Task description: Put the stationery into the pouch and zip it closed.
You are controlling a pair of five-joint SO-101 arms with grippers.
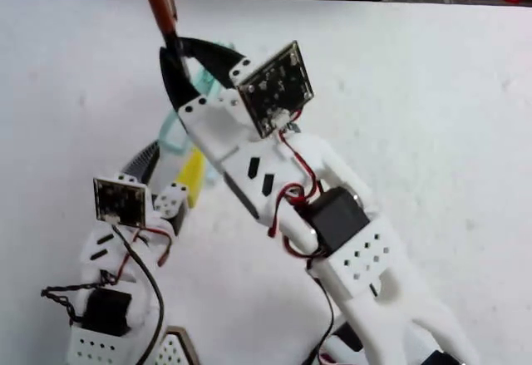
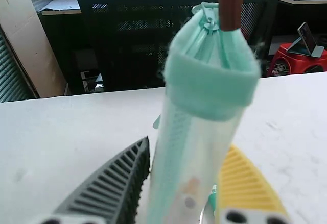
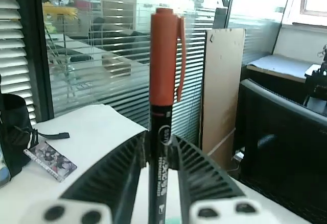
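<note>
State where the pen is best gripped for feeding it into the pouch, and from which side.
Grip the pen on its black barrel below the orange cap, side-on, as the right end effector does. The barrel is slim and straight, and this probably leaves its lower end free for the pouch.

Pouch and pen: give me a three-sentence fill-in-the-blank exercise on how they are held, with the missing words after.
The left gripper is shut on the mint-green pouch, between a dark grey finger and a ____ one.
The right gripper grips the pen by its ____ body, below the orange cap.
Both arms stand over a ____ table.
Missing words: yellow; black; white.
</note>
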